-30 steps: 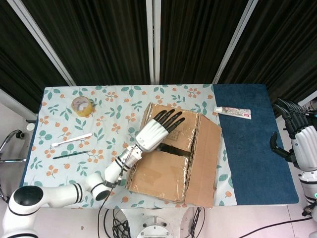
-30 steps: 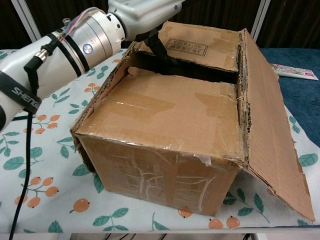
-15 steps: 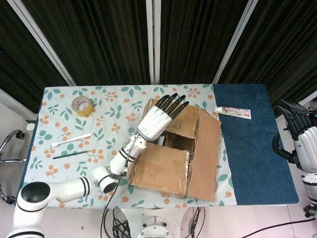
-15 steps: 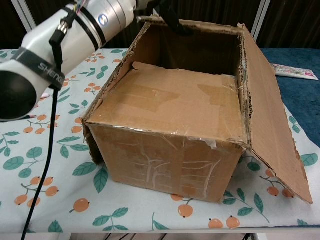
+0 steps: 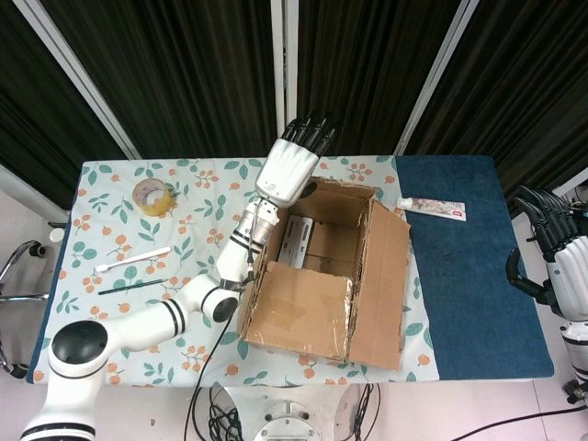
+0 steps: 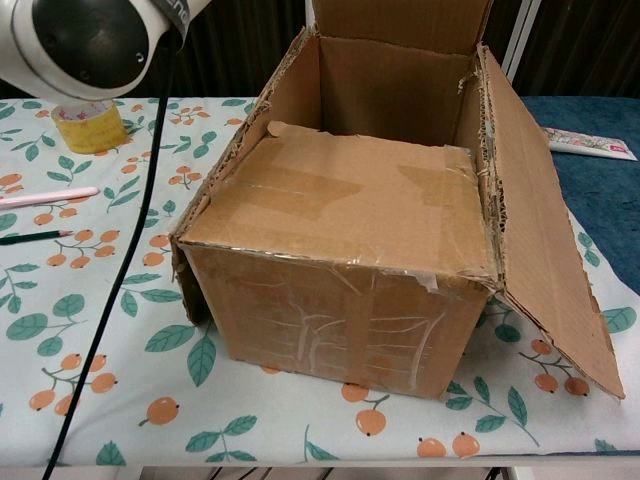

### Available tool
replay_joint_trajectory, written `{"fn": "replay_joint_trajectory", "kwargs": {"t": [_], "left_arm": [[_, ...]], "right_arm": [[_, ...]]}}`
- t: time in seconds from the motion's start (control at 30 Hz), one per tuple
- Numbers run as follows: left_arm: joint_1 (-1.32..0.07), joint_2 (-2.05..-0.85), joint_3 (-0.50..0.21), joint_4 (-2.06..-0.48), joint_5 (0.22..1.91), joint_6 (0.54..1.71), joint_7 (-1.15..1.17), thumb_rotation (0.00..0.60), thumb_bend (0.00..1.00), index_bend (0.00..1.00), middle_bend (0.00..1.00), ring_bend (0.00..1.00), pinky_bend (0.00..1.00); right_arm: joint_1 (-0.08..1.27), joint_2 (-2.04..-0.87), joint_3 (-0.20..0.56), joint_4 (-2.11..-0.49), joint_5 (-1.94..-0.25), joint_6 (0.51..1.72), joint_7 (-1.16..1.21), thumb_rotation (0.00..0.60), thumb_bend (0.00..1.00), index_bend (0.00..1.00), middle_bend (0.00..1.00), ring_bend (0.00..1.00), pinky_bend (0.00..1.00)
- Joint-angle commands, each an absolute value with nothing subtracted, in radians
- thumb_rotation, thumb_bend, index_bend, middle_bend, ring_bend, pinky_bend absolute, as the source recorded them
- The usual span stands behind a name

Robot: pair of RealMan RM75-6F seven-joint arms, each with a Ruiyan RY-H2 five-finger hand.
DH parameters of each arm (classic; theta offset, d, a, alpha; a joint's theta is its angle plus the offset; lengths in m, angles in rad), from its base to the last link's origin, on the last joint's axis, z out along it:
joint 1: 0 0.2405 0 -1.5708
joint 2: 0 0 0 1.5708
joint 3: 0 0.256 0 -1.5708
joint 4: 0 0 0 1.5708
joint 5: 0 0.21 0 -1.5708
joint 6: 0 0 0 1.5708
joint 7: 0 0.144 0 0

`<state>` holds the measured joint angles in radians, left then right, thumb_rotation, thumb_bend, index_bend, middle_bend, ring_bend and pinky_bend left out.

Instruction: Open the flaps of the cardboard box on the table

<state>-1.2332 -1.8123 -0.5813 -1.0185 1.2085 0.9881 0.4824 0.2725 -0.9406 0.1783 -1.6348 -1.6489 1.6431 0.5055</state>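
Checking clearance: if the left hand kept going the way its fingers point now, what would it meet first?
Likely the dark curtain. The left hand points up and away past the cardboard box's far edge; nothing else shows ahead, though depth is unclear.

Chest view: far flap of the cardboard box cut off by the top edge; left hand out of frame, only an arm joint at 10 o'clock. Head view: right hand clipped by the right edge at 3 o'clock. Left hand hides its contact with the flap. Box contents unclear.

one cardboard box, one tape roll, one toothbrush, one pencil, one tube.
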Motion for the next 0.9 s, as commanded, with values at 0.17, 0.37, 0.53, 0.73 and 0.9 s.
{"fn": "replay_joint_trajectory", "kwargs": {"t": [0.17,0.37,0.53,0.73,0.9], "left_arm": [[-1.374,-1.881,-0.641,-0.792,1.105,0.938,0.463,0.600,0.12,0.02,0.01,0.06,0.18],[-1.441,-1.962,-0.625,-0.597,1.074,0.906,0.393,0.600,0.12,0.00,0.00,0.06,0.18],[-1.454,-1.989,-0.585,-0.516,1.097,0.911,0.329,0.600,0.12,0.00,0.00,0.06,0.18],[-1.450,-1.979,-0.564,-0.511,1.107,0.937,0.282,0.600,0.12,0.00,0.00,0.06,0.18],[-1.392,-1.900,-0.531,-0.649,1.134,0.985,0.272,0.600,0.12,0.00,0.00,0.06,0.18]], "right_arm": [[0.275,-0.941,0.190,-1.623,-1.635,1.641,0.530,0.600,0.63,0.00,0.00,0.00,0.00],[0.275,-0.943,0.198,-1.621,-1.627,1.642,0.540,0.600,0.63,0.00,0.00,0.00,0.00],[0.278,-0.942,0.202,-1.619,-1.621,1.633,0.540,0.600,0.63,0.00,0.00,0.00,0.00],[0.286,-0.945,0.201,-1.628,-1.633,1.622,0.528,0.600,0.63,0.00,0.00,0.00,0.00],[0.291,-0.946,0.198,-1.631,-1.637,1.610,0.519,0.600,0.63,0.00,0.00,0.00,0.00]]}}
